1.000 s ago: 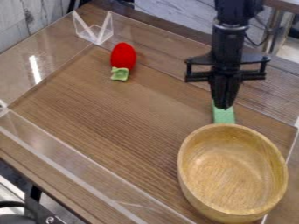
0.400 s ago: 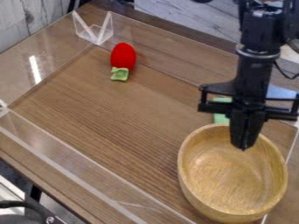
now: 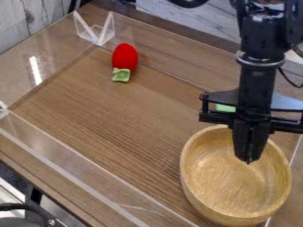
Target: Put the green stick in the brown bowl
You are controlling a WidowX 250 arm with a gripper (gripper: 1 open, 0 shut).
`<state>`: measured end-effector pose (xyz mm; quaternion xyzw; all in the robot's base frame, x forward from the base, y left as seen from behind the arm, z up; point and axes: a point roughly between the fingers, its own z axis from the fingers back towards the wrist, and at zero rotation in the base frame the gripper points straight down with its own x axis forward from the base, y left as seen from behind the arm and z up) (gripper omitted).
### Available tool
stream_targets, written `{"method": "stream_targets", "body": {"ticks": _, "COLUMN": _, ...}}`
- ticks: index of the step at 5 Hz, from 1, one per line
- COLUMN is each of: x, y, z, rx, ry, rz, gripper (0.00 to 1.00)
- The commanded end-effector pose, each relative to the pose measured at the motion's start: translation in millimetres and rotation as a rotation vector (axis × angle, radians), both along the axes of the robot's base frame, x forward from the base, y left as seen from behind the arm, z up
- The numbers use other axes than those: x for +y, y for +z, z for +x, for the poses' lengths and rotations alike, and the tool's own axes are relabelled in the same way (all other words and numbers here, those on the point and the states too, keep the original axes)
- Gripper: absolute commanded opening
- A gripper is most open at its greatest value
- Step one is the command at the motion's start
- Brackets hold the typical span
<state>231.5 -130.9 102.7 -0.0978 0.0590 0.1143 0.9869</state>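
Moved since the earlier frames: the gripper (image 3: pixel 251 156) has travelled from the bare tabletop beyond the brown bowl (image 3: pixel 235 173) to a spot over the bowl's hollow, and the green stick (image 3: pixel 217 109) is still lying on the wood at the bowl's far rim

- Gripper points almost straight down, tips low inside the rim line, toward the right half of the hollow. Jaws clenched tight
- Green now shows only as a small patch at the left end of the black crossbar on the arm, above and behind the bowl's far rim. That patch is the stick itself, lying behind the arm; nothing green visible at the fingertips, which are dark against the bowl's floor. Judgement: the stick is not carried, it is still on the table
- Key relation: bowl floor lies directly below the tips, with rim all round. Anything released from here should land inside. Long axis of the stick cannot be read
- Room: bowl interior bare, wide compared with the stick. Nearest edge is the right-hand rim; left half has more margin
- Red strawberry toy (image 3: pixel 124 60) well apart, far left on the wooden table (image 3: pixel 106 124), no obstacle
- Clear plastic wall (image 3: pixel 48 146) along the table's near-left edge, away from the work
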Motion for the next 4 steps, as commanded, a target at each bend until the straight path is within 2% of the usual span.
{"method": "stream_targets", "body": {"ticks": 1, "x": -5, "y": 16.9, "z": -3.9, "rx": -0.077, "ry": 0.047, "rz": -0.032, "gripper": 0.00}}
{"method": "stream_targets", "body": {"ticks": 2, "x": -10, "y": 20.4, "z": -8.7, "rx": -0.104, "ry": 0.090, "rz": -0.034, "gripper": 0.00}}
{"method": "stream_targets", "body": {"ticks": 3, "x": -6, "y": 9.3, "z": -14.2, "rx": -0.127, "ry": 0.111, "rz": -0.029, "gripper": 1.00}}
{"method": "stream_targets", "body": {"ticks": 4, "x": -1, "y": 0.3, "z": -15.8, "rx": -0.142, "ry": 0.139, "rz": -0.025, "gripper": 0.00}}
